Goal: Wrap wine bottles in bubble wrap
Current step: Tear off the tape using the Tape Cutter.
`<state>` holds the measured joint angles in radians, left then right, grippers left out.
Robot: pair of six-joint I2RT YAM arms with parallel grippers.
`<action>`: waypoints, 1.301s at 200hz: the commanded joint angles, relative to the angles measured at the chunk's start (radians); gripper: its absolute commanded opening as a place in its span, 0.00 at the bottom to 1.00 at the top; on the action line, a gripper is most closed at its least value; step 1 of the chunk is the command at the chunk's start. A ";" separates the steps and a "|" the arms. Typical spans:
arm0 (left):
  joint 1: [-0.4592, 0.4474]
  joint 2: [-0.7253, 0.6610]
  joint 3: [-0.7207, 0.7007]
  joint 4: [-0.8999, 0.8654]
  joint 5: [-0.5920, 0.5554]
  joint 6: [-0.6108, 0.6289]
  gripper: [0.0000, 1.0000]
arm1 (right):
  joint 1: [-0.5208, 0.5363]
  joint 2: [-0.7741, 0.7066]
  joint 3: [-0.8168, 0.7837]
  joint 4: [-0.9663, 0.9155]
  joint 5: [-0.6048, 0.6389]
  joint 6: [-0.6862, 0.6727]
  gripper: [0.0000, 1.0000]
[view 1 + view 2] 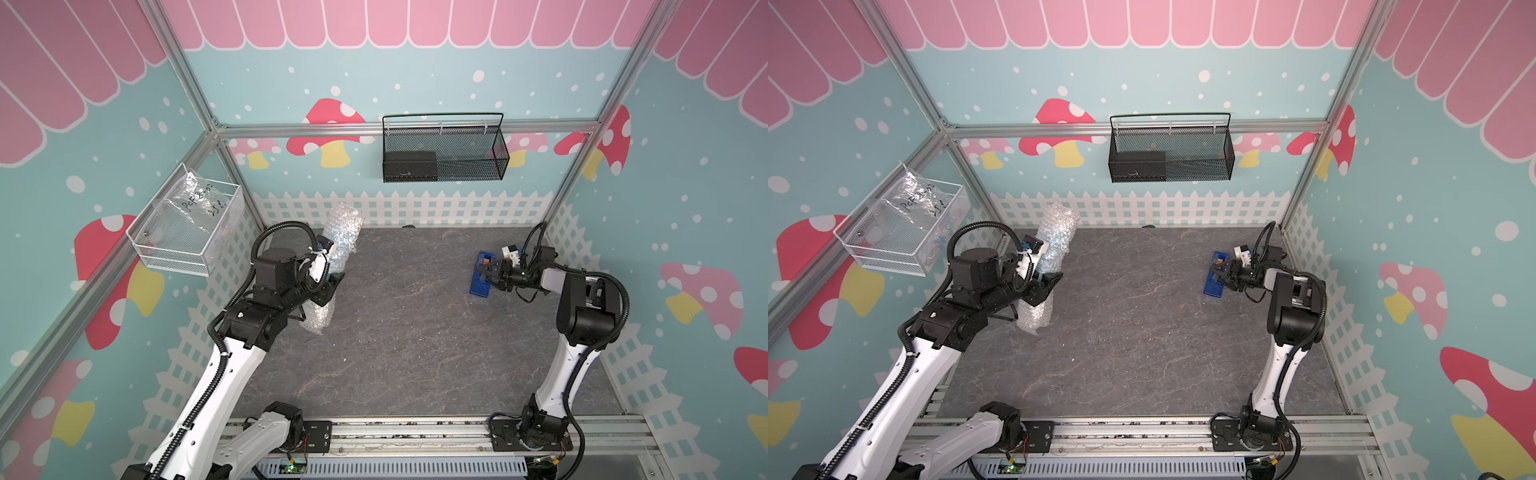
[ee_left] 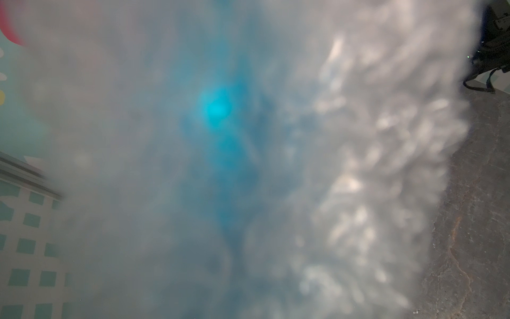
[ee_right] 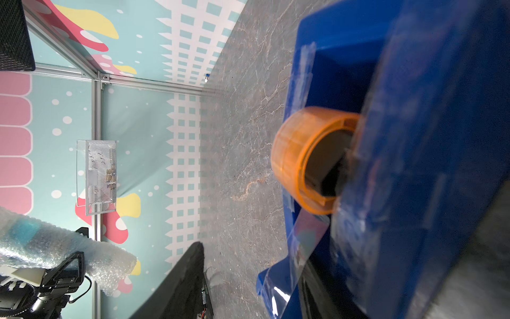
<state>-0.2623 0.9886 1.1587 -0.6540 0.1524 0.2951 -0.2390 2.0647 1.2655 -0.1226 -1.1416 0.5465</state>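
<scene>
With my left jaws clamped on the clear bubble-wrap roll [image 1: 338, 249] around the small blue-liquid bottle [image 2: 220, 138] at the grey counter's [image 1: 415, 332] left side, I'd hold it firm and unsquashed while the right jaws, grip I cannot tell, sit at the blue boxy tape dispenser [image 1: 477, 287].

teal mushroom walls [image 1: 415, 83], pink scalloped trim [image 1: 374, 25] up top, grey marbled surface [image 1: 415, 332], black mesh basket [image 1: 469, 149], white wire basket [image 1: 174, 257]

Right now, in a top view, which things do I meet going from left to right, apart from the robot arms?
white wire basket → bubble wrap → blue tape dispenser. The black mesh basket overlaps the dispenser sideways, so it is left out.
</scene>
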 commanded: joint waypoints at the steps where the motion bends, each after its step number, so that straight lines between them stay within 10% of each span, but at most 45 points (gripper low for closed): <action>1: 0.008 -0.032 0.023 0.109 -0.006 0.004 0.00 | 0.004 0.022 -0.038 0.019 0.119 0.024 0.56; 260: 0.008 -0.046 -0.012 0.136 0.001 -0.002 0.00 | 0.012 -0.011 -0.019 0.053 0.094 0.040 0.29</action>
<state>-0.2619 0.9756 1.1362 -0.6338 0.1383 0.2951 -0.2333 2.0552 1.2251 -0.0551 -1.0924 0.5838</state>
